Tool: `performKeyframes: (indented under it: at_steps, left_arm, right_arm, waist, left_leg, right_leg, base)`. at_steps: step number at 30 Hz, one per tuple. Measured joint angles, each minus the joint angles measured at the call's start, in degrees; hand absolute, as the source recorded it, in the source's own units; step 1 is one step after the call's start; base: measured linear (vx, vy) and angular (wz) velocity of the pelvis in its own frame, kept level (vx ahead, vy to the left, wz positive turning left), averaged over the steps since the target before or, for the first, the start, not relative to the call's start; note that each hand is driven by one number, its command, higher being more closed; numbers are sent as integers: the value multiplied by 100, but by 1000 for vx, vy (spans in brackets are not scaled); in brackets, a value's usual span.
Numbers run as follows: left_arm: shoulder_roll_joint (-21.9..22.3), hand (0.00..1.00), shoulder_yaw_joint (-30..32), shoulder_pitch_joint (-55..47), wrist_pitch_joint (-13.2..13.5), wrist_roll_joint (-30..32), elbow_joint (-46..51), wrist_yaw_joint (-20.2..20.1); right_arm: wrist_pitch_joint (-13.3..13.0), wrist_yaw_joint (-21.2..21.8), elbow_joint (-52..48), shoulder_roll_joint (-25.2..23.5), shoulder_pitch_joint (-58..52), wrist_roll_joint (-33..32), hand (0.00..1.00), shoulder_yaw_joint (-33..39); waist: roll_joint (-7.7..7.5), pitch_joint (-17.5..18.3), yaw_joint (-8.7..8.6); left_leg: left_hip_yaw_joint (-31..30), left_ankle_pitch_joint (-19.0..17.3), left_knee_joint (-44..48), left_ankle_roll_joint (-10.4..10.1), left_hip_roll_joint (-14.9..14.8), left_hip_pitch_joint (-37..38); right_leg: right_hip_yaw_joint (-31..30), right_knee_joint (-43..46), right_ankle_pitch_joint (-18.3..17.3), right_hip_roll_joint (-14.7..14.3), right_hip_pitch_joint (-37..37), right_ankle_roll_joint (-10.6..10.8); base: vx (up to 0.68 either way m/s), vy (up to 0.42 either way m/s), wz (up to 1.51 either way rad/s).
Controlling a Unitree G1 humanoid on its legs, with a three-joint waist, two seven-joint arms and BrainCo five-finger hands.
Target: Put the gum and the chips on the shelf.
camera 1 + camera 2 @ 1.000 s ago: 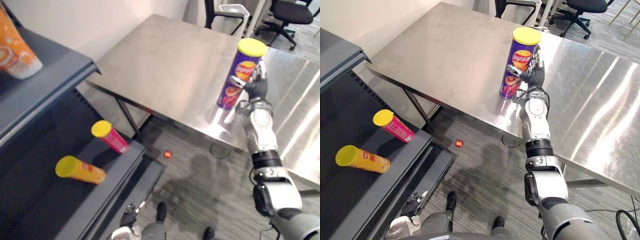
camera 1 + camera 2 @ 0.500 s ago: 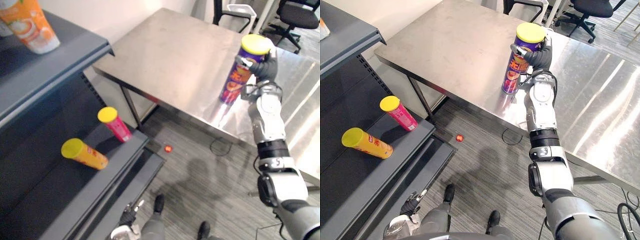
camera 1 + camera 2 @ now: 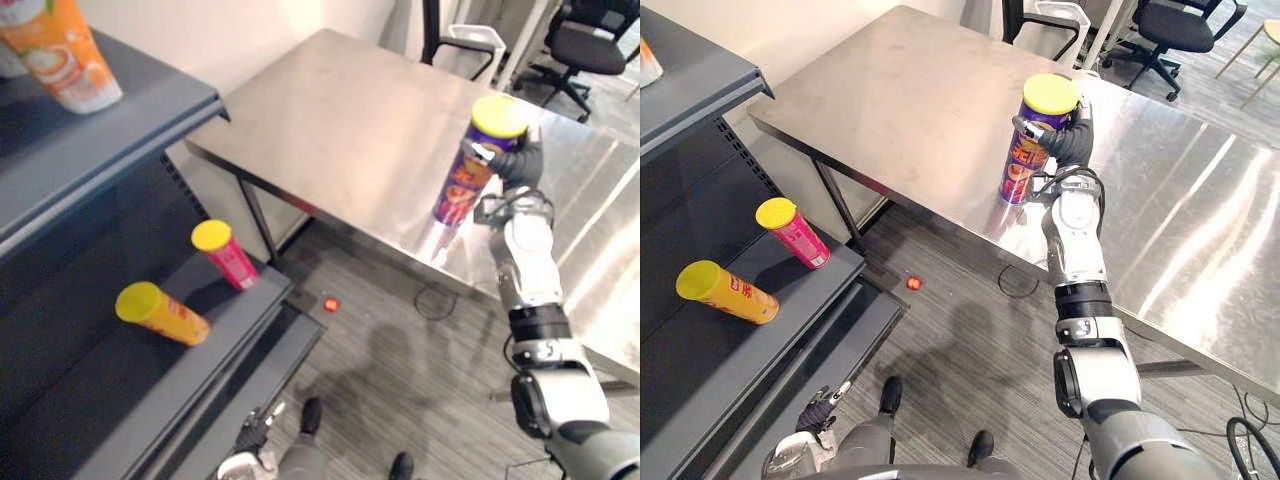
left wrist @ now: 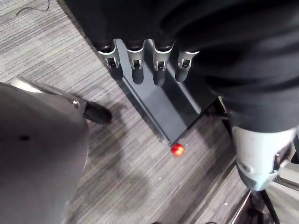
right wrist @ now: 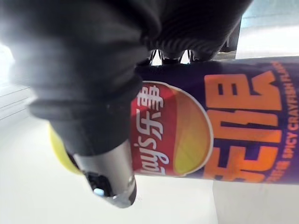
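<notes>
purple chips can is gripped near its yellow lid by curled right hand, tilted over table | left hand is seen low above floor, fingers straight, nothing held | pink can and orange can stand on shelf

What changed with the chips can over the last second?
The right hand, curled round the purple chips can, now grips higher, nearer its yellow lid; whether it left the table is unclear. The pink can, orange can and left hand stayed put.
</notes>
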State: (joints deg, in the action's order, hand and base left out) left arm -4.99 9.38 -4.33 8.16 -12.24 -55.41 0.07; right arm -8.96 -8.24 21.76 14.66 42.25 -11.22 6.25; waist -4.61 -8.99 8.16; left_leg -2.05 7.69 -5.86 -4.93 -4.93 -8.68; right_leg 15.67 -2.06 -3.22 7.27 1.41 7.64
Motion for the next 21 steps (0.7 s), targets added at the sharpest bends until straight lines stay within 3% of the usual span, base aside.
performKeyframes:
  at_steps: [4, 10, 16, 21]
  left_arm:
    - [-30, 0, 12, -1, 0, 8, -42, 10]
    - [-99, 0, 138, -46, -11, 269, -61, 15]
    - [-150, 0, 180, -211, -78, 471, -124, 83]
    - [-165, 0, 177, -267, -117, 633, -174, 76]
  right_arm:
    - [20, -3, -476, -1, -473, 2, 100, 4]
    - [-36, 68, -2195, -1, -1123, -1, 100, 133]
    - [-372, 224, -3324, 8, -1723, -15, 100, 471]
    - [-428, 393, -3834, 99, -2305, -151, 100, 717]
  waist:
    - [-73, 70, -9]
    - [-230, 235, -69]
    - [-243, 559, -320]
    - [-208, 687, -364]
  left_leg:
    - [18, 1, -11, 1, -3, 5]
    - [155, -18, 0, -17, -25, 141]
    - [249, -54, -9, -29, -38, 246]
    - [308, -126, -11, -48, -57, 400]
  right_leg:
    - [-38, 12, 6, 1, -13, -6]
    - [-181, 12, 8, 2, 33, -6]
    - [-236, 16, 7, 3, 97, -6]
    - [-352, 150, -30, 12, 103, -41]
  base:
    - [-44, 11, -3]
    - [9, -2, -12]
    - [1, -5, -6]
    - [-23, -4, -14]
